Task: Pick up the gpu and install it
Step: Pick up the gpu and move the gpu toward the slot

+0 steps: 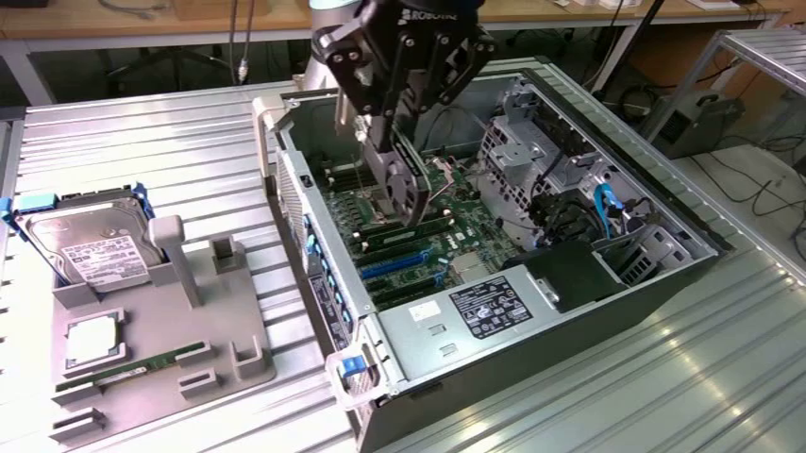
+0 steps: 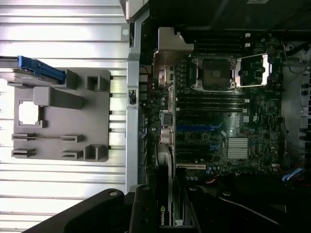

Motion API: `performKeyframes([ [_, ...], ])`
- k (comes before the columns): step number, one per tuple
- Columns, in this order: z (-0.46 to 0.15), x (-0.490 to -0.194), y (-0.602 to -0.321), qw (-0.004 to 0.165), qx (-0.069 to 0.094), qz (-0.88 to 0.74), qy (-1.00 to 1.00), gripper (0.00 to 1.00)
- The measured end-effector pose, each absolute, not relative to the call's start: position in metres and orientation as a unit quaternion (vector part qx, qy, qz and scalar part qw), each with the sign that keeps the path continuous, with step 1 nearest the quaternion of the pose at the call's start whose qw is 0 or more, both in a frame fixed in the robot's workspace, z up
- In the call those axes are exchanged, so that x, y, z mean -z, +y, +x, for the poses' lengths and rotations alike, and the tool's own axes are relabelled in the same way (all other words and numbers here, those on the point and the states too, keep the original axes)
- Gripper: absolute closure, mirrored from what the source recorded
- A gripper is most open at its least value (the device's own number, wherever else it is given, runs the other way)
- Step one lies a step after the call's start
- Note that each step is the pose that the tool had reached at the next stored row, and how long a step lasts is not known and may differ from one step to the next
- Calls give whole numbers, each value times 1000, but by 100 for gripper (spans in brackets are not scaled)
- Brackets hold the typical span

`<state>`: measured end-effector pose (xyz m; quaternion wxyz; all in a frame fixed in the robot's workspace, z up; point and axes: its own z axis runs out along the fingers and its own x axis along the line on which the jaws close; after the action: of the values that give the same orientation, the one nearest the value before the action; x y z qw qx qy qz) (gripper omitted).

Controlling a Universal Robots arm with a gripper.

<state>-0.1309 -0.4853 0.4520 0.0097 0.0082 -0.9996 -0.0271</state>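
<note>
Hanging edge-down, the gpu (image 1: 406, 189) is clenched by the gripper (image 1: 388, 142), apparently so its connector faces the motherboard (image 1: 473, 222) directly below.

The slim black expansion card (image 2: 164, 194) bears a green logo; the dark green circuit board (image 2: 252, 126) has blue slots (image 2: 194, 128); the silver table (image 1: 151, 132) is ribbed.

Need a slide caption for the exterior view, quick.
Gripper holding the gpu on edge over the motherboard in the open computer case.
</note>
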Motion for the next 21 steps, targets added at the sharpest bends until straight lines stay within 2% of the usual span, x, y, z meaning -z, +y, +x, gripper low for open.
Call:
performKeyframes([
  [13,-60,-423,-470,10,27,8,-1000,74],
  [21,-38,-409,-468,10,27,8,-1000,74],
])
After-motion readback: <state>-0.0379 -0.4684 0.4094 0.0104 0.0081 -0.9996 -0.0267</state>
